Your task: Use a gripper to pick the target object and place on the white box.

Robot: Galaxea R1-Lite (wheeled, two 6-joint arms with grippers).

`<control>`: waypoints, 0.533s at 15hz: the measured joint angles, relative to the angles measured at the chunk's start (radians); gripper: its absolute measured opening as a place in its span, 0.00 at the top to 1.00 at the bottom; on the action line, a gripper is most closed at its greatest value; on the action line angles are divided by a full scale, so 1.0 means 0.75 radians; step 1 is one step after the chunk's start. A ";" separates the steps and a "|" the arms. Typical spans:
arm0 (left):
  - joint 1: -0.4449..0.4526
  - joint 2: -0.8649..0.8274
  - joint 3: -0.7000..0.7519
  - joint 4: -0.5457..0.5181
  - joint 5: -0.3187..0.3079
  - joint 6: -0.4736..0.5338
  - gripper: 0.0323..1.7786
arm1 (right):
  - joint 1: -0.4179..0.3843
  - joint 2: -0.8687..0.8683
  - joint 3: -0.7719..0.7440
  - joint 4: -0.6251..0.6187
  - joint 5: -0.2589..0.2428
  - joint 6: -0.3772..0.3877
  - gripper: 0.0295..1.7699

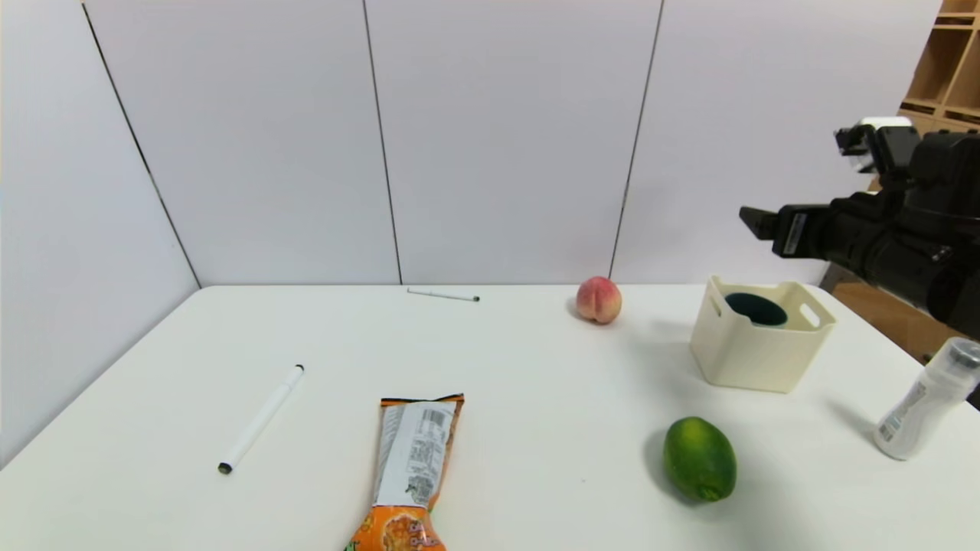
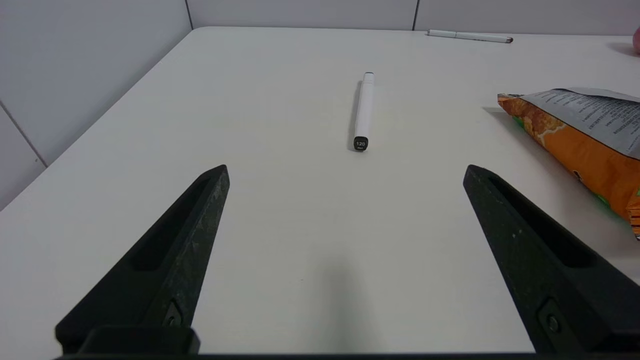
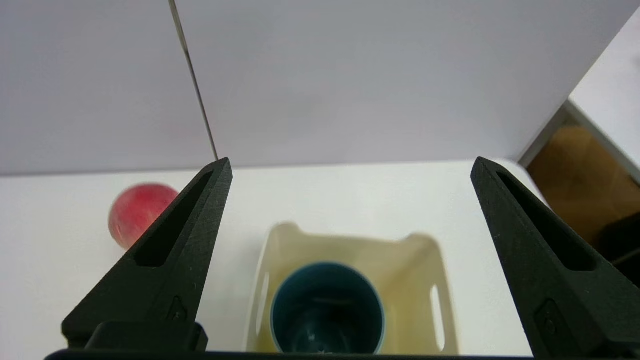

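A crinkled orange-and-silver plastic snack packet (image 1: 413,459) lies nearest, well to the left of the right gripper and closer to the head camera. The left gripper (image 2: 346,172) is idle over the near left of the smooth white table (image 1: 536,398), its black fingers spread wide with nothing between them. A glossy dark-green oval lime (image 1: 699,459) rests on the near side of the working gripper, below it and a little to its left. Off to the packet's left lies a slim white plastic pen with black ends (image 1: 262,419).

Below the right gripper's arm, on the near side, is a translucent white cylindrical bottle with a grey cap (image 1: 926,402). Farther back, the cream-white tapered plastic box with oval cut-out handles (image 1: 754,356) sits on the table beneath the right gripper. Inside it is the plain blue-teal cylindrical cup (image 3: 327,310), smooth-walled, its round mouth facing up; it seems to stand on the box floor, though its base is hidden.

The black right gripper (image 3: 351,160) hovers above the box, flat fingers wide apart, pinching nothing and clear of the cup.

To its left and lower, a round red-and-yellow peach (image 1: 599,300) rests near the smooth pale wall panels (image 1: 505,138), with a thin white pen (image 1: 442,295) farther left.
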 joint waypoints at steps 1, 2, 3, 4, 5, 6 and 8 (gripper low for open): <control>0.000 0.000 0.000 -0.001 0.001 0.000 0.05 | -0.001 -0.021 -0.035 -0.017 0.003 -0.026 0.06; 0.000 0.000 0.000 -0.001 0.001 0.000 0.05 | 0.000 -0.040 -0.060 -0.042 0.010 -0.044 0.06; 0.000 0.000 0.000 -0.001 0.001 0.001 0.05 | 0.000 -0.064 -0.080 -0.064 0.023 -0.054 0.06; 0.000 0.000 0.000 -0.001 0.001 -0.001 0.05 | -0.001 -0.096 -0.092 -0.073 0.052 -0.056 0.05; 0.000 0.000 0.000 0.000 0.001 0.001 0.05 | -0.001 -0.133 -0.098 -0.075 0.089 -0.056 0.05; 0.000 0.000 0.000 0.000 0.000 0.000 0.05 | 0.000 -0.175 -0.100 -0.075 0.127 -0.057 0.05; 0.000 0.000 0.000 0.000 0.001 -0.001 0.05 | 0.007 -0.286 -0.082 -0.071 0.199 -0.056 0.05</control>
